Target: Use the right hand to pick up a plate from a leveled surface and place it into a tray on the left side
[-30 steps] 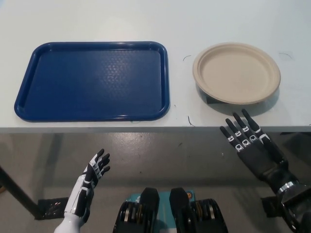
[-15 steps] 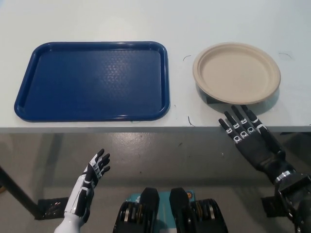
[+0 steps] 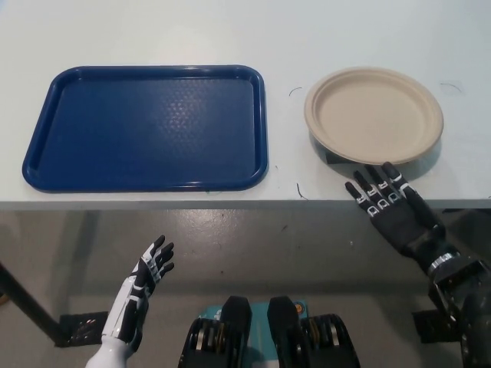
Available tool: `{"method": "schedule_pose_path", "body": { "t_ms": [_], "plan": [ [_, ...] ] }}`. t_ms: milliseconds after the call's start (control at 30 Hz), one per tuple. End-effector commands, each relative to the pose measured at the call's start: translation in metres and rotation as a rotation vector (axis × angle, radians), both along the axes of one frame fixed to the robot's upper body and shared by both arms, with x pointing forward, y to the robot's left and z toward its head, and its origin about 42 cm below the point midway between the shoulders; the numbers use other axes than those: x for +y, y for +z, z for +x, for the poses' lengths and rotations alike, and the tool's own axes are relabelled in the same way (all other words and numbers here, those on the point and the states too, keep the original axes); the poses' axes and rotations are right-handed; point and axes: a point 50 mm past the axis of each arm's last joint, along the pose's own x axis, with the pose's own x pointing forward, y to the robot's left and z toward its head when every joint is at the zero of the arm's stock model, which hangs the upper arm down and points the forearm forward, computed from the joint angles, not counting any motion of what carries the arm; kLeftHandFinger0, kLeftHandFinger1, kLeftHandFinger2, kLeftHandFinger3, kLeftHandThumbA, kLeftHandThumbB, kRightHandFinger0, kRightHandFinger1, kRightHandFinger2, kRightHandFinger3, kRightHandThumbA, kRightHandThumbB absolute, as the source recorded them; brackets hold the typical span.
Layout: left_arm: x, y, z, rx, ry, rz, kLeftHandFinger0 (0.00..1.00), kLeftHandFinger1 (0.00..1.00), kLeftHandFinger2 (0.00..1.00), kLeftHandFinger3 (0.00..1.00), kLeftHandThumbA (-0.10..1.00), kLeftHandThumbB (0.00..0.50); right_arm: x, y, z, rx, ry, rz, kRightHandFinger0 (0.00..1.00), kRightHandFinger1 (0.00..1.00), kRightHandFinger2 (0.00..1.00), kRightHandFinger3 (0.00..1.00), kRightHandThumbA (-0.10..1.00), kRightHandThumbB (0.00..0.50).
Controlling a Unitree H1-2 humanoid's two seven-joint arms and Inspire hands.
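A beige round plate (image 3: 374,114) sits on the pale table (image 3: 230,31) at the right, raised a little on a dark block under its near edge. A blue tray (image 3: 147,127) lies to its left with nothing in it. My black right hand (image 3: 390,208) is open with fingers spread, at the table's front edge just below the plate, fingertips close to its rim but apart from it. My white left hand (image 3: 143,285) rests open below the table at the lower left.
The table's front edge (image 3: 230,203) runs across the middle of the view, with grey floor (image 3: 253,245) below it. A dark table leg (image 3: 31,310) slants at the lower left.
My right hand has moved forward a little toward the plate's near rim. The left hand, plate and tray have not moved.
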Motion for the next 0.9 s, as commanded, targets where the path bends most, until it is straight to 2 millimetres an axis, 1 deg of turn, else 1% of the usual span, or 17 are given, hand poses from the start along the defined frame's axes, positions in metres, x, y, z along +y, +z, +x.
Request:
{"method": "schedule_pose_path", "body": {
  "t_ms": [0,100,300,400,500,533,567,600,633,667,700,733,767,800,833,867],
  "plan": [
    [-0.001,0.013,0.005,-0.076,-0.007,0.007,1.0,1.0,1.0,1.0,1.0,0.352,0.002,0.021,0.02,-0.075,0.013,-0.027,1.0,1.0,1.0,1.0,1.0,0.354],
    [-0.001,0.014,0.005,-0.08,-0.004,0.007,1.0,1.0,1.0,1.0,1.0,0.347,0.002,0.022,0.027,-0.079,0.013,-0.03,1.0,1.0,1.0,1.0,1.0,0.353],
    [-0.001,0.014,0.005,-0.08,-0.006,0.013,1.0,1.0,1.0,1.0,1.0,0.349,0.002,0.024,0.032,-0.08,0.011,-0.045,1.0,1.0,1.0,1.0,1.0,0.355],
    [-0.001,0.014,0.005,-0.08,-0.006,0.006,1.0,1.0,1.0,1.0,1.0,0.358,0.003,0.025,0.036,-0.077,0.008,-0.053,1.0,1.0,1.0,1.0,1.0,0.357],
    [0.0,0.014,0.005,-0.079,-0.007,0.002,1.0,1.0,1.0,1.0,1.0,0.363,0.004,0.027,0.042,-0.032,-0.006,-0.087,1.0,1.0,1.0,1.0,1.0,0.372],
    [0.0,0.014,0.005,-0.079,-0.007,0.003,1.0,1.0,1.0,1.0,1.0,0.363,0.003,0.027,0.044,0.004,-0.022,-0.111,1.0,1.0,1.0,1.0,1.0,0.363],
    [-0.001,0.014,0.005,-0.08,-0.008,0.005,1.0,1.0,1.0,1.0,1.0,0.364,0.002,0.027,0.048,0.073,-0.063,-0.161,1.0,1.0,1.0,1.0,1.0,0.301],
    [-0.001,0.014,0.005,-0.08,-0.009,0.008,1.0,1.0,1.0,1.0,1.0,0.365,0.002,0.028,0.05,0.114,-0.093,-0.191,0.79,0.82,1.0,1.0,1.0,0.327],
    [-0.001,0.014,0.005,-0.08,-0.007,0.011,1.0,1.0,1.0,1.0,1.0,0.362,0.0,0.029,0.057,0.216,-0.166,-0.282,0.04,0.13,0.41,0.61,0.54,0.203],
    [-0.001,0.013,0.004,-0.077,-0.008,0.011,1.0,1.0,1.0,1.0,1.0,0.362,-0.002,0.028,0.058,0.223,-0.178,-0.288,0.01,0.03,0.31,0.42,0.28,0.14],
    [-0.002,0.012,0.004,-0.075,-0.009,0.01,1.0,1.0,1.0,1.0,1.0,0.361,-0.003,0.027,0.06,0.228,-0.182,-0.287,0.0,0.0,0.29,0.57,-0.05,0.057],
    [-0.001,0.013,0.005,-0.079,-0.006,0.016,1.0,1.0,1.0,1.0,1.0,0.359,-0.002,0.029,0.062,0.232,-0.193,-0.284,0.0,0.01,0.38,0.97,-0.1,0.04],
    [0.0,0.014,0.005,-0.08,-0.005,0.016,1.0,1.0,1.0,1.0,1.0,0.357,-0.001,0.03,0.062,0.23,-0.202,-0.287,0.0,0.04,0.47,1.0,-0.1,0.031],
    [0.0,0.014,0.005,-0.08,-0.005,0.011,1.0,1.0,1.0,1.0,1.0,0.357,0.0,0.03,0.061,0.231,-0.211,-0.293,0.0,0.04,0.52,1.0,-0.1,0.025],
    [0.0,0.013,0.005,-0.079,-0.006,0.01,1.0,1.0,1.0,1.0,1.0,0.36,0.001,0.031,0.06,0.228,-0.213,-0.292,0.0,0.04,0.59,1.0,-0.1,0.035],
    [0.0,0.014,0.005,-0.079,-0.006,0.01,1.0,1.0,1.0,1.0,1.0,0.361,0.001,0.031,0.058,0.228,-0.216,-0.293,0.0,0.04,0.61,1.0,-0.1,0.02]
  ]
}}
